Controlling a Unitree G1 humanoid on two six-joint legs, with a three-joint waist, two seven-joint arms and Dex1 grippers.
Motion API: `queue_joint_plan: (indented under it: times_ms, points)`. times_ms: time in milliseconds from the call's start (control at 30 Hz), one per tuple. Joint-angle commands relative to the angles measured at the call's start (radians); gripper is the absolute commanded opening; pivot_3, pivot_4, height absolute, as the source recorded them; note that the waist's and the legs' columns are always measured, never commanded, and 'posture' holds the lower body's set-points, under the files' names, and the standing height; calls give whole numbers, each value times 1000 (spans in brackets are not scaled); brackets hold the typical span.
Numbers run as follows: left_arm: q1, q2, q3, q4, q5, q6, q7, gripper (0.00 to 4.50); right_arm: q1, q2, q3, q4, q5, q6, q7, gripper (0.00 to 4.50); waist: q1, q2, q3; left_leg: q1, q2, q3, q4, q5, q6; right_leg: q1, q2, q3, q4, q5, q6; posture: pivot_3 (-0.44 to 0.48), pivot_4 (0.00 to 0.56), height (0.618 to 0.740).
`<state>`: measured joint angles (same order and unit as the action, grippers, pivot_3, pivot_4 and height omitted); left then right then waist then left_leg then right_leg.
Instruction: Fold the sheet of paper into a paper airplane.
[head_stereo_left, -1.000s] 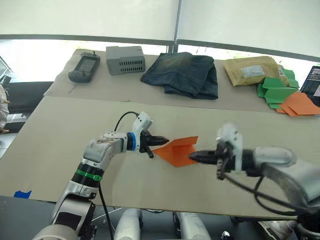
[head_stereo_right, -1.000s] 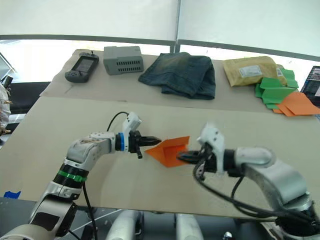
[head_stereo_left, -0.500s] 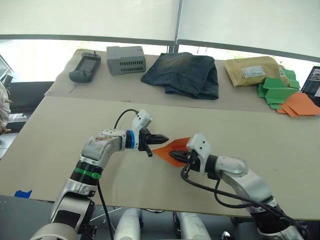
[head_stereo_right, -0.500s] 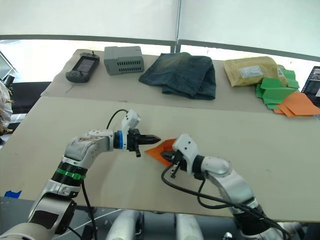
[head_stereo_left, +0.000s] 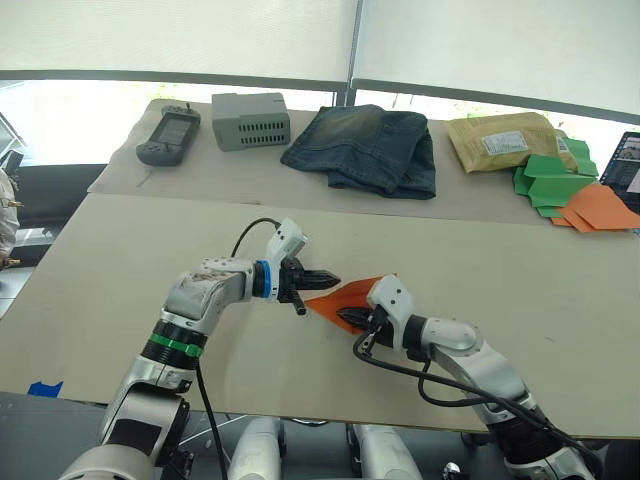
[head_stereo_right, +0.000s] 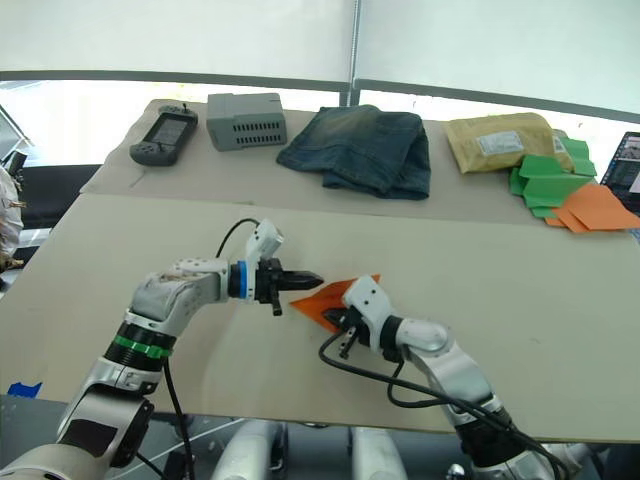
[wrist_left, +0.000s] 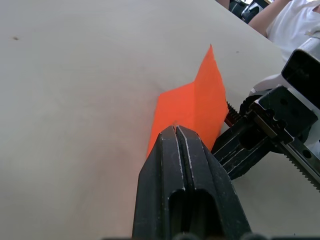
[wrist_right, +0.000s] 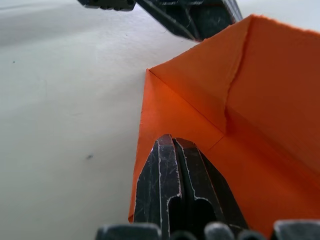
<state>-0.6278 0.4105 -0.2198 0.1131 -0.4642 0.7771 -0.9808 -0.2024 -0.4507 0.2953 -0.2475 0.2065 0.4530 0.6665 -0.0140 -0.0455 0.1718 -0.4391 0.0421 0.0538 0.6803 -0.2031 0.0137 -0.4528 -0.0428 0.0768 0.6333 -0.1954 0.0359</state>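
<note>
— Count, please: what do you have on the tables?

— You have one orange sheet of paper (head_stereo_left: 345, 298) on the near table (head_stereo_left: 120, 270), between your two grippers. On the far table: one handheld controller (head_stereo_left: 169, 135), one grey vented box (head_stereo_left: 251, 119), one folded pair of jeans (head_stereo_left: 367, 148), one tan padded envelope (head_stereo_left: 505, 141), and a pile of green paper shapes (head_stereo_left: 550, 180) with orange paper (head_stereo_left: 603, 208) beside it.

— And the sheet's shape?

— Thin, matte, creased into a pointed wedge with one flap standing up.

— Your grippers?

— Your left gripper (wrist_left: 176, 131) has its black ridged fingers pressed together, tips raised near the sheet's left edge. Your right gripper (wrist_right: 172, 145) is also closed tight, its tips resting on the orange surface; you cannot tell whether paper is pinched.
</note>
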Motion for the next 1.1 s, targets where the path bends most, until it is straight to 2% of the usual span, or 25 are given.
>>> queue_joint_plan:
  times_ms: [33, 300, 567, 733, 800, 1000, 1100]
  points:
    - [4, -2, -23, -40, 10, 4, -13, 22, 23, -7, -15, -20, -8, 23, -8, 0, 0, 0, 0, 0, 0, 0, 0, 0, 0, 0, 0, 0, 0, 0, 0, 0, 150, 718]
    - [54, -14, -33, -76, 16, 25, 28, 22, 34, -21, -56, -88, 16, 71, -21, 0, 1, 0, 0, 0, 0, 0, 0, 0, 0, 0, 0, 0, 0, 0, 0, 0, 150, 718]
    - [48, -22, -62, -14, 68, 39, 64, 22, 27, -91, -130, -192, 78, 162, 22, 0, 1, 0, 0, 0, 0, 0, 0, 0, 0, 0, 0, 0, 0, 0, 0, 0, 150, 718]
    - [55, -21, -79, -1, 97, 18, 51, 22, 50, -173, -178, -269, 111, 216, 61, 0, 1, 0, 0, 0, 0, -1, 0, 0, 0, 0, 0, 0, 0, 0, 0, 0, 150, 718]
    - [60, -17, -88, 2, 108, 5, 45, 22, 78, -239, -221, -306, 127, 222, 96, 0, 3, 0, 0, 0, 0, -1, 0, 0, 0, 1, 0, 0, 0, 0, 1, 0, 150, 718]
    - [68, -10, -91, 14, 127, -26, 32, 22, 87, -358, -315, -254, 98, 81, 164, 0, 2, 1, -1, 2, 0, -1, 0, 0, 0, 3, 0, -1, -1, -2, 3, 0, 150, 718]
    - [69, -6, -94, 15, 138, -36, 23, 0, 62, -408, -283, -189, 41, -46, 226, 945, 0, 1, -1, 8, 0, -1, -1, 0, 0, 10, 0, -2, -2, -4, 3, 0, 150, 718]
